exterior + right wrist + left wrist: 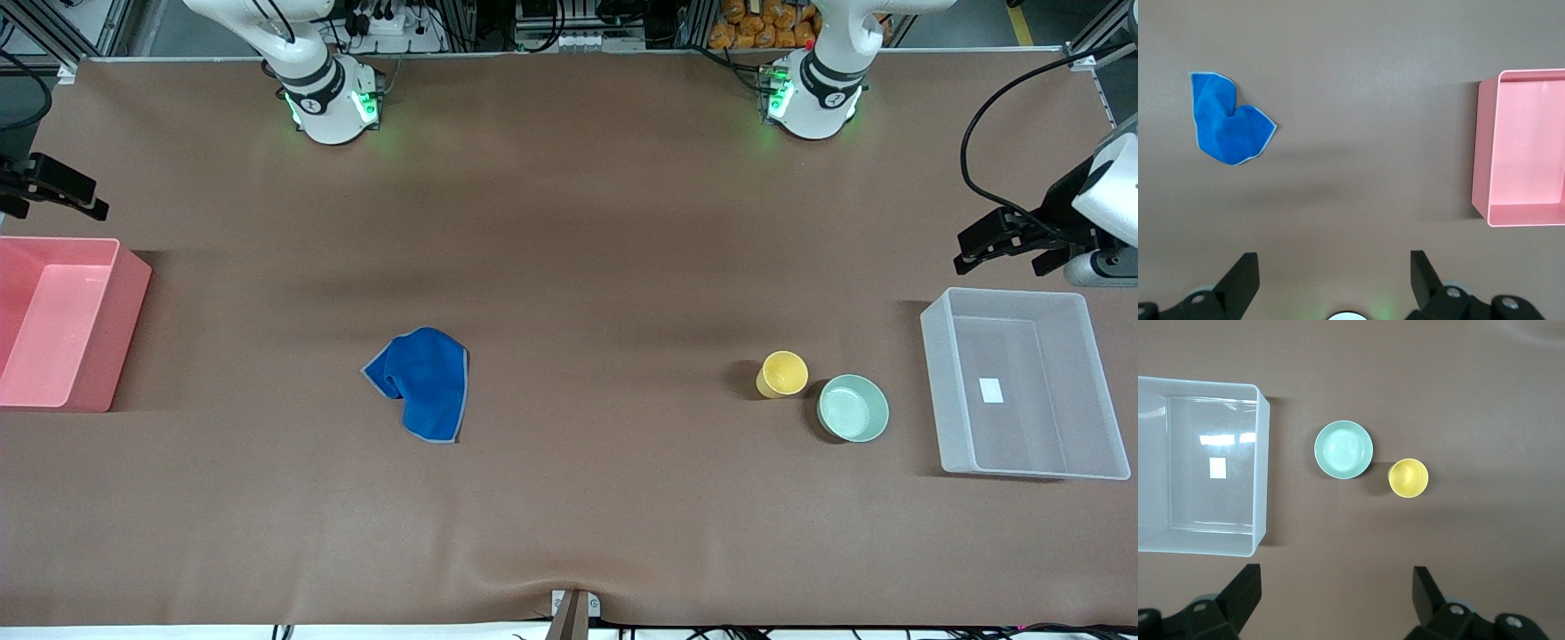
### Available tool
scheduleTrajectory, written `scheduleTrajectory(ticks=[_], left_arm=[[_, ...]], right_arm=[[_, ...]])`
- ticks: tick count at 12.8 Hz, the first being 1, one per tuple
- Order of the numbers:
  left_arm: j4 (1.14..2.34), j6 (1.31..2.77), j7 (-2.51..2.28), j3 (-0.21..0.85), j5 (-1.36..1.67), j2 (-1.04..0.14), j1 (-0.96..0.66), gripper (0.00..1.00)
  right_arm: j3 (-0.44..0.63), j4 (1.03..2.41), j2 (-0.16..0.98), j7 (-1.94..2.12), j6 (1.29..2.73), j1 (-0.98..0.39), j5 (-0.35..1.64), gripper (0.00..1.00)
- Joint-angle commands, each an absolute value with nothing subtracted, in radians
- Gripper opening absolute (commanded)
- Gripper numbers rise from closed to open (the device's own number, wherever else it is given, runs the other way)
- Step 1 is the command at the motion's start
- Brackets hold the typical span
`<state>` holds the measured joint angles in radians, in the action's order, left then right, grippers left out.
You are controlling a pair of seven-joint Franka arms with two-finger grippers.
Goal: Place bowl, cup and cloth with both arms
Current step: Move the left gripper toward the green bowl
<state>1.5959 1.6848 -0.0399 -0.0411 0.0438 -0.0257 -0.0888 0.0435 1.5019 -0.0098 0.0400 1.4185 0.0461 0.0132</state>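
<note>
Nothing is picked yet: the left tool (987,249) and right tool (53,191) hang spread and empty at the frame's edges. Next, the left likely descends on the bowl (853,408) or cup (782,374), the right on the cloth (422,380).

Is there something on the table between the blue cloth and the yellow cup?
No. Between the cloth and the cup the front view shows only bare brown table.

From my station I see the cloth (420,382) lying on the tabletop (569,222) toward the right arm's end, well apart from the bin (62,322) at that end. Toward the left arm's end the cup (782,373) stands just beside the bowl (853,408), the bowl slightly nearer the front camera. The bowl sits between the cup and the tub (1022,382) at that end.
</note>
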Motion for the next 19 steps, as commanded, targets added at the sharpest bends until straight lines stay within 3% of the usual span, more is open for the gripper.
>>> scheduleTrajectory(ticks=[1,8,13,19], left_arm=[[1.575,1.669,-0.029,-0.043,0.041,-0.031,-0.089,1.00],[1.598,1.699,-0.038,-0.040,0.069,-0.130,-0.084,1.00],[1.701,1.877,-0.015,-0.040,0.069,-0.176,-0.081,1.00],[1.698,2.025,-0.014,-0.041,0.064,-0.325,-0.072,1.00]], right_arm=[[0.029,1.486,-0.002,0.035,1.405,0.064,0.003,1.00],[0.034,1.479,-0.011,0.040,1.365,0.071,0.014,1.00],[0.034,1.483,-0.002,0.040,1.362,0.069,0.008,1.00],[0.031,1.483,0.047,0.029,1.374,0.058,0.020,1.00]])
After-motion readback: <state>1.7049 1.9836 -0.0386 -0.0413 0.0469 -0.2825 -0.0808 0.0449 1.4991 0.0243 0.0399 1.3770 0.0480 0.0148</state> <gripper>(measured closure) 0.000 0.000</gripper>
